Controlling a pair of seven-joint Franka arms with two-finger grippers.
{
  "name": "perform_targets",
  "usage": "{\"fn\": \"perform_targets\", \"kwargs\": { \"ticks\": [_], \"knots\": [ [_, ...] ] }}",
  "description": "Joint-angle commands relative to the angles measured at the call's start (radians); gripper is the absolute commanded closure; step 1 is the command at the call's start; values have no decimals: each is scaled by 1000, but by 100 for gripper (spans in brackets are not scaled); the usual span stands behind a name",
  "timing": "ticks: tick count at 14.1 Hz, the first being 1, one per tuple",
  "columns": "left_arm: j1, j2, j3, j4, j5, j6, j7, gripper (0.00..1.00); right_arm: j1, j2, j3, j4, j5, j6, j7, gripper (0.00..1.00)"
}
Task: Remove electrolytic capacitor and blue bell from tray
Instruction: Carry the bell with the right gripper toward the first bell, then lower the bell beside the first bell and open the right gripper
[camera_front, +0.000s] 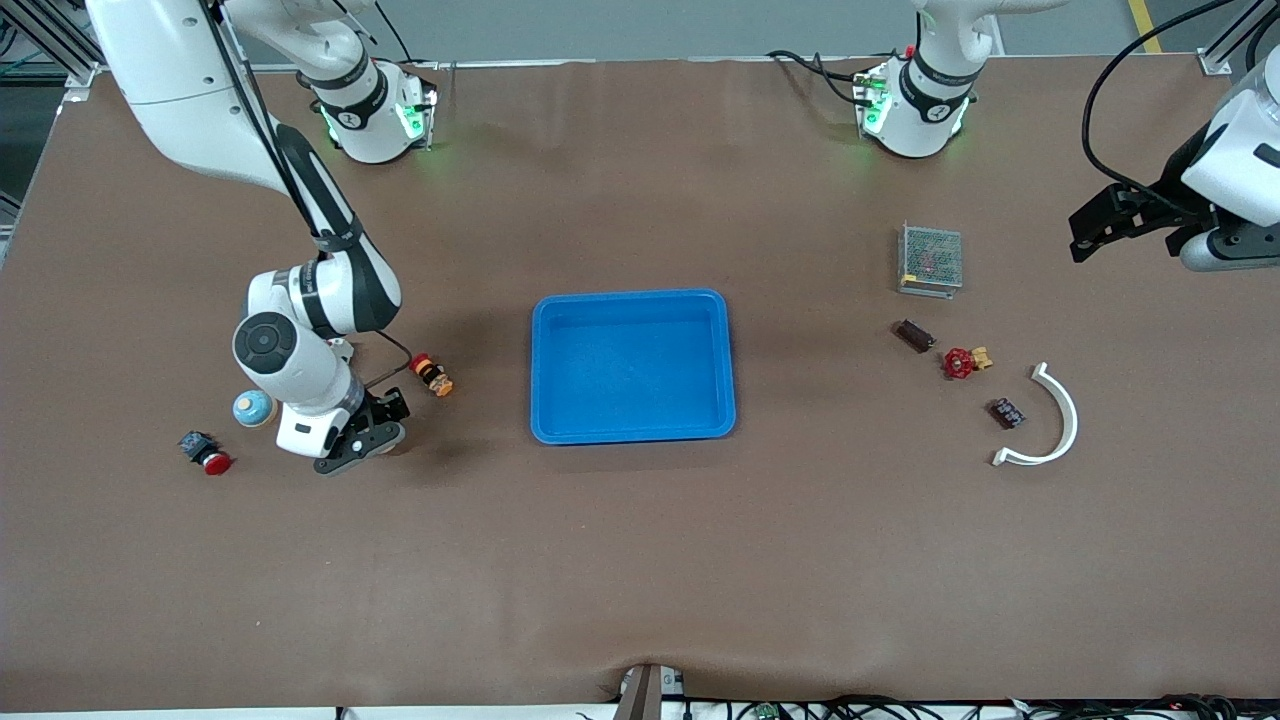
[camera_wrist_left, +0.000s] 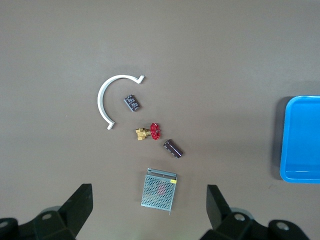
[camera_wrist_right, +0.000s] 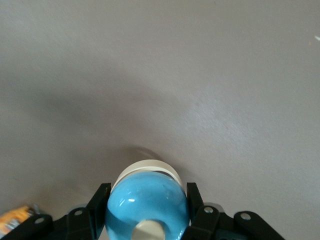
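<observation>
Red-capped push button lies nearest the front camera, at the right arm's end of the surface. Just beside it, a little farther back, sits the blue-domed bell on its cream base. The right tool is clamped on another blue-domed bell, nearer the tray, one finger on each side of the dome; whether that bell rests on the surface I cannot tell. A red-and-orange switch lies between this arm and the blue tray in the middle.

Toward the left arm's end lie a white curved bracket, a dark capacitor with pale print too small to read, a red-handled brass valve, a second dark capacitor, and, farthest back, a mesh-covered box with a small yellow label, not legible. The left tool hangs over that end of the surface, fingers wide apart, holding nothing.
</observation>
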Motion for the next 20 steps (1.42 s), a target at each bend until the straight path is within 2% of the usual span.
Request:
{"fn": "perform_targets", "kwargs": {
  "ticks": [1,12,14,16,20],
  "knots": [
    [3,-5,1,-2,-12,2,10,0,-49,-20,21,-32,-20,34,-48,46],
    [3,-13,1,-3,-12,7,10,0,-49,35,21,-29,-18,84,-50,43],
    [3,-16,1,-3,-12,7,10,0,-49,38,21,-27,-17,84,-50,32],
    [3,-15,1,-5,-12,7,9,0,-50,38,21,-24,-12,84,-48,0],
    [3,-10,1,-5,-12,7,9,0,-50,35,23,-9,-9,71,-42,0]
  ]
}}
